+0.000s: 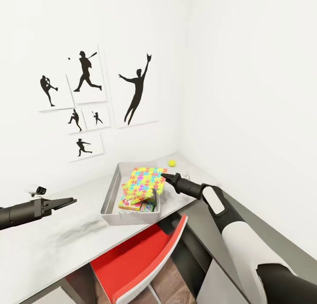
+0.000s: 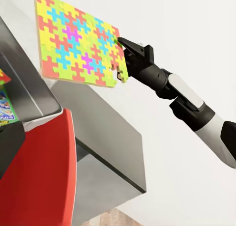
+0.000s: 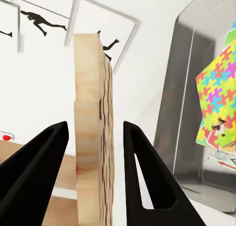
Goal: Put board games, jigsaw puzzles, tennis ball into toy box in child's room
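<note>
One jigsaw puzzle [image 1: 146, 179] in right tool [image 1: 164, 176], above toy box [image 1: 111, 194], no legible writing

Red chair [image 1: 141, 260], black silhouette pictures [image 1: 136, 90].

Puzzle [image 1: 146, 179]: interlocking red, yellow, green, blue and pink pieces. Bin [image 1: 110, 194]: light grey. Ball [image 1: 171, 163]: yellow-green. Chair [image 1: 136, 260]: red. Surface [image 1: 53, 242]: pale marbled grey-white.

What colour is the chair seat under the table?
Red chair seat, clearest in the head view.
</note>
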